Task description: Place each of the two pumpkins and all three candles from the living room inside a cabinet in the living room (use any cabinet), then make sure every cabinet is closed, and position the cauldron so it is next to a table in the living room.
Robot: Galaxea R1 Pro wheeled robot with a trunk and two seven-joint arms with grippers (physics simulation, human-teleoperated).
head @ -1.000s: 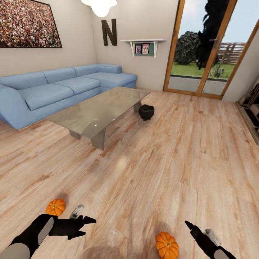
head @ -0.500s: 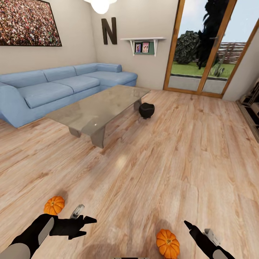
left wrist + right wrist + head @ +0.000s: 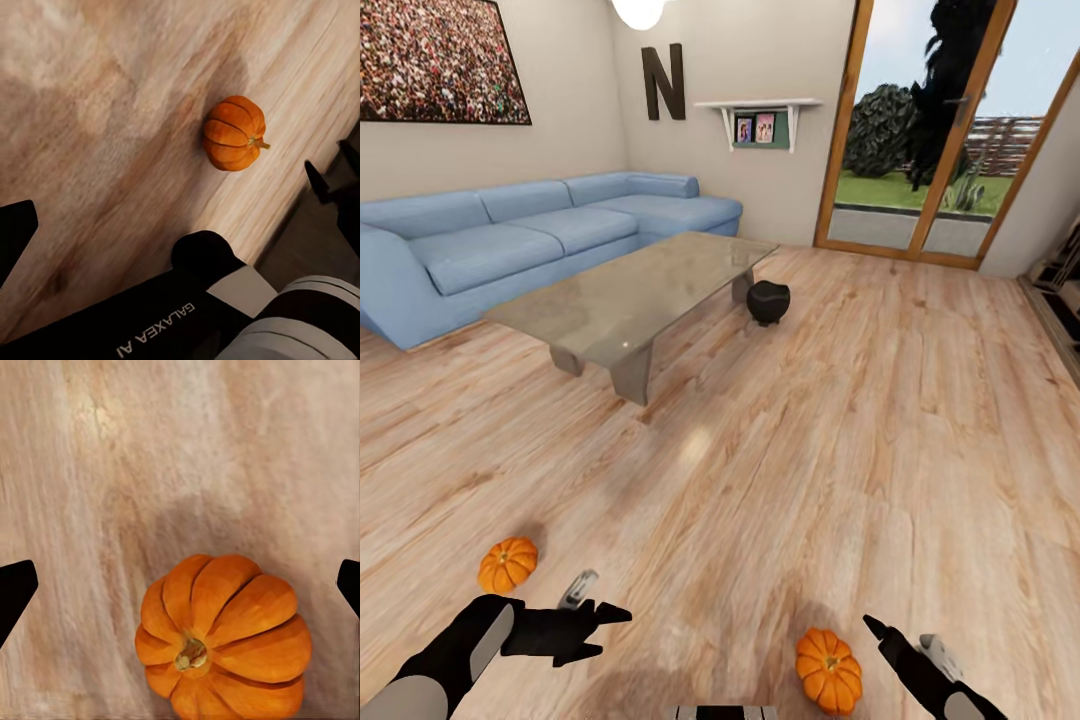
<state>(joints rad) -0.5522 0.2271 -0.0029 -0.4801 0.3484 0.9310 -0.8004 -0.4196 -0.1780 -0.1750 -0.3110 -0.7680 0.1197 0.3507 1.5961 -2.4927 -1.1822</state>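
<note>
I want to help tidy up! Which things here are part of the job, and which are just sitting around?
Part of the job:
left pumpkin
right pumpkin
black cauldron
grey low table

Just sitting around:
blue sofa
crowd picture
letter N
wall shelf with photos

Bare plank floor (image 3: pixel 840 450) lies open between the grippers and the table (image 3: pixel 630 300). Obstacles: two pumpkins (image 3: pixel 507 565) (image 3: pixel 828 670) near the grippers, cauldron (image 3: pixel 767 302) beside the table.

Bright, even daylight from glass door (image 3: pixel 920 130); soft shadows under pumpkins (image 3: pixel 827 668), glare on floor, wrist views slightly blurry.
</note>
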